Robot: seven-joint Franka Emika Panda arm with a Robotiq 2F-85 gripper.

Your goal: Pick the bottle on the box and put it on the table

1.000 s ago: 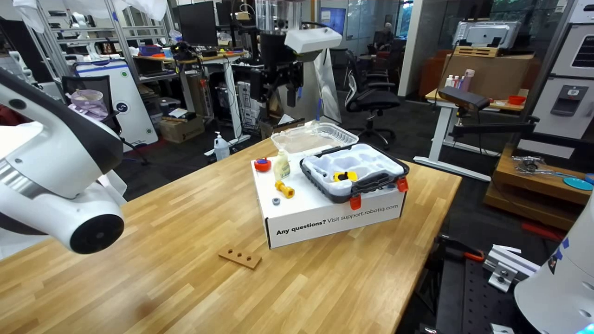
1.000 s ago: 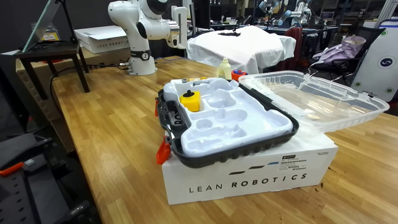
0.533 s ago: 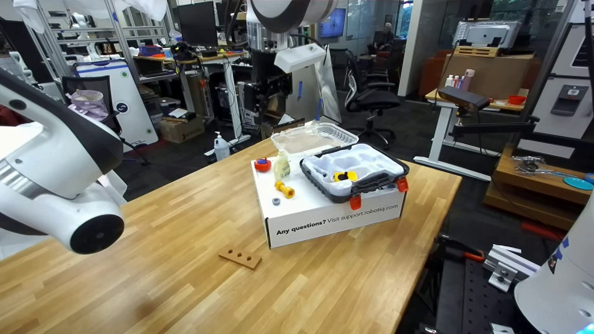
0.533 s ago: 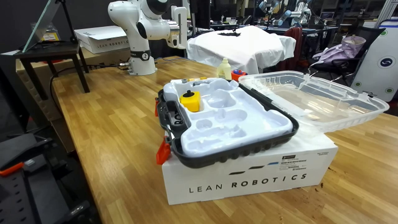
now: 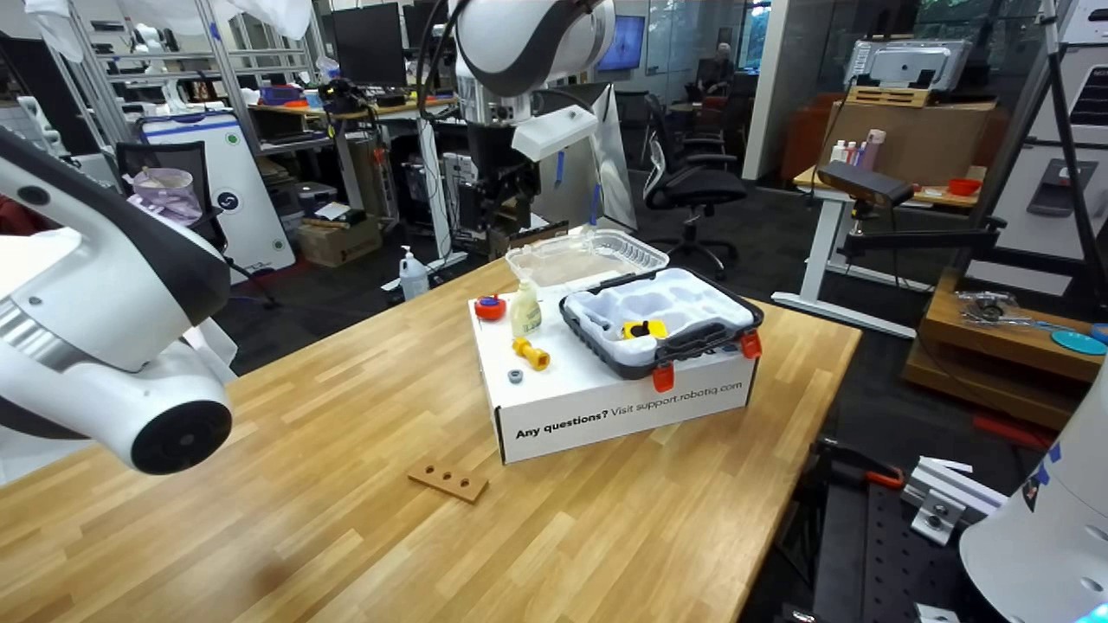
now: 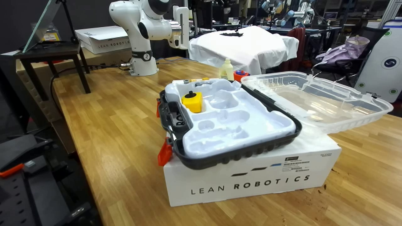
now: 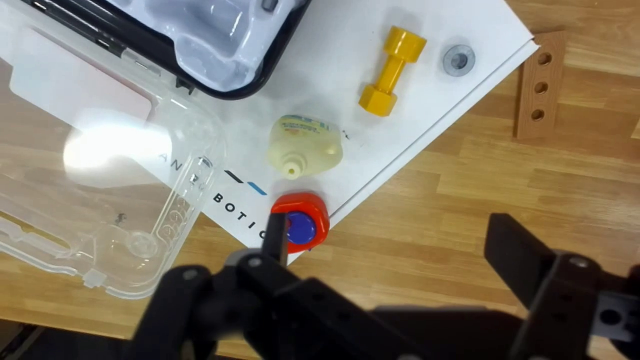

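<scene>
While bottle (image 7: pixel 305 145) stands on box (image 7: pixel 332 65), tool (image 7: pixel 390 237) is wide, empty; likely approach step, next needs centering over bottle, descent.

White glare blooms on the clear lid (image 7: pixel 115 195)
</scene>
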